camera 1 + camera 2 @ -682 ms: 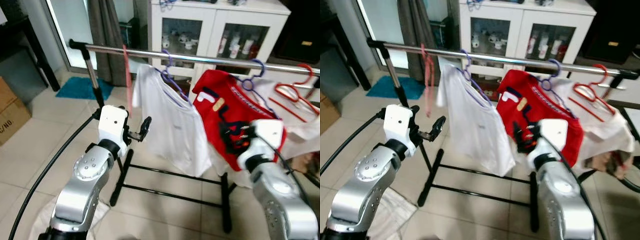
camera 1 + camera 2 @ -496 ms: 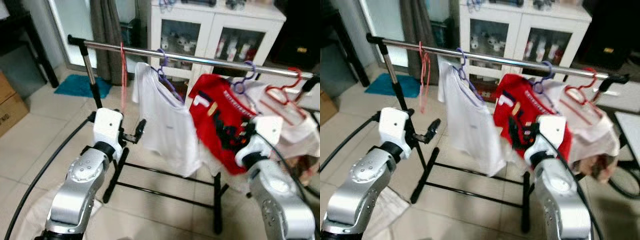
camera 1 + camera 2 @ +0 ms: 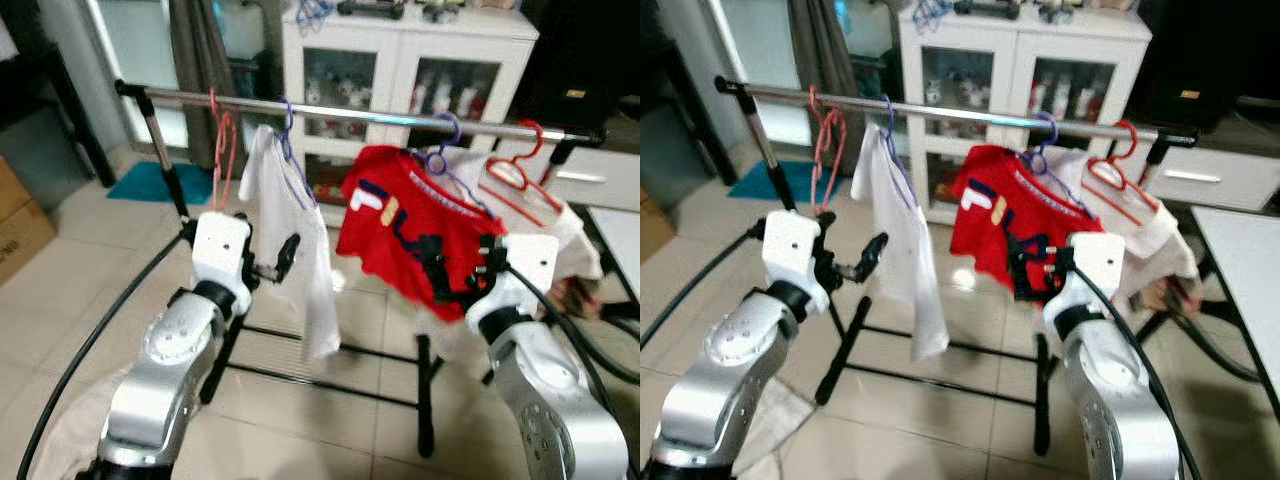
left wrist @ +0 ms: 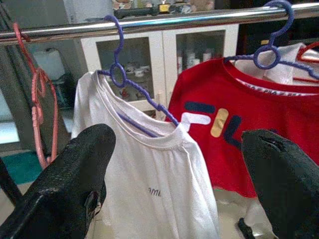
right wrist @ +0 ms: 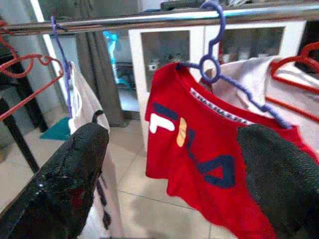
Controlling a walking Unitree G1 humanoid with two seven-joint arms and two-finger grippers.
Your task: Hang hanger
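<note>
Risk: left gripper (image 3: pixel 285 255) and right gripper (image 3: pixel 455 270), both spread wide and empty, snagging the red FILA t-shirt (image 3: pixel 415 240) off its purple plastic hanger (image 3: pixel 440 150) on the chrome rail (image 3: pixel 350 115).

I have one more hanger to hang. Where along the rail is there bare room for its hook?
The chrome rail is bare between the purple-hangered white t-shirt and the red t-shirt. There is a short gap between the empty pink hanger and the white shirt. Past the red shirt, by the red hanger, it is crowded.
</note>
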